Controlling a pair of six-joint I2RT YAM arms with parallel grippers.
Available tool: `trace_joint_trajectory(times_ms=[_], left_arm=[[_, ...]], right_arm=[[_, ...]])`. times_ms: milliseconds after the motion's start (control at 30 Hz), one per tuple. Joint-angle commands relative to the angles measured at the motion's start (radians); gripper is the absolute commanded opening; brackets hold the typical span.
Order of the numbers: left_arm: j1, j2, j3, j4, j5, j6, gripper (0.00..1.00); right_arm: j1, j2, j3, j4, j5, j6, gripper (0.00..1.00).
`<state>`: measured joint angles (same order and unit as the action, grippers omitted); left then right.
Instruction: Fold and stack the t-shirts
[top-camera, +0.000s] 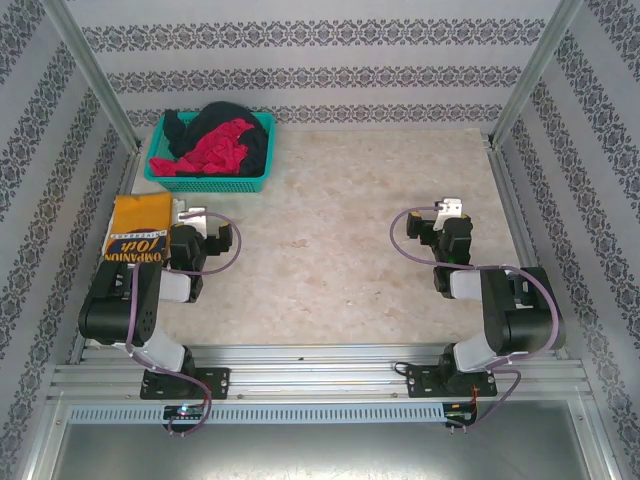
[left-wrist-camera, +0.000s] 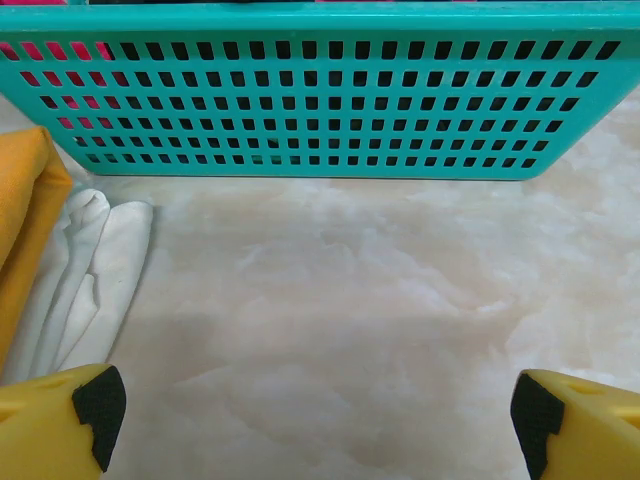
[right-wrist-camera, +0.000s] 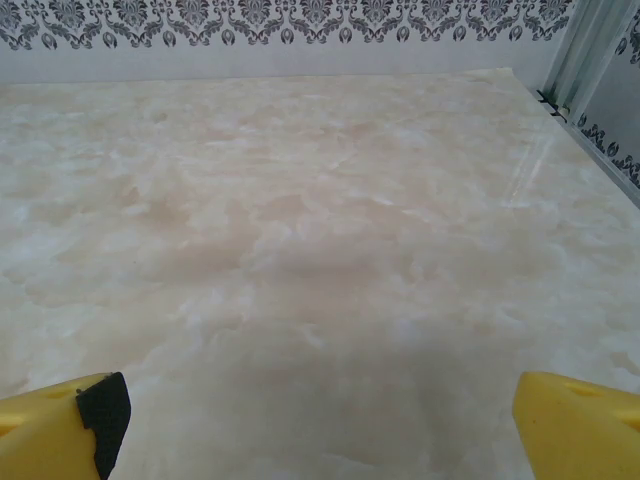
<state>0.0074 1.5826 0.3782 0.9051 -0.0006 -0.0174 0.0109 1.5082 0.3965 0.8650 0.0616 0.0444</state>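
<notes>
A mustard-yellow t-shirt (top-camera: 138, 230) with black lettering lies folded at the table's left edge; its orange-yellow edge (left-wrist-camera: 20, 200) shows in the left wrist view. A bright red t-shirt (top-camera: 215, 150) and dark t-shirts (top-camera: 245, 130) lie crumpled in the teal basket. Red cloth (left-wrist-camera: 60, 60) shows through the mesh. My left gripper (top-camera: 198, 220) (left-wrist-camera: 315, 420) stands open just right of the yellow shirt, facing the basket, with bare table between its fingers. My right gripper (top-camera: 447, 212) (right-wrist-camera: 315, 420) stands open over bare table at the right, holding nothing.
The teal mesh basket (top-camera: 205, 183) (left-wrist-camera: 320, 100) stands at the back left. A white cloth (left-wrist-camera: 90, 260) (top-camera: 181, 209) lies beside the yellow shirt. Patterned walls and metal posts (right-wrist-camera: 585, 50) enclose the marble-look tabletop (top-camera: 340, 230).
</notes>
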Motion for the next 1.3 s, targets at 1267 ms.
trace_joint_trajectory(times_ms=[1267], left_arm=[[-0.053, -0.429, 0.106, -0.385, -0.119, -0.098, 1.0]], right_arm=[[0.238, -0.295, 0.148, -0.48, -0.005, -0.195, 0.98]])
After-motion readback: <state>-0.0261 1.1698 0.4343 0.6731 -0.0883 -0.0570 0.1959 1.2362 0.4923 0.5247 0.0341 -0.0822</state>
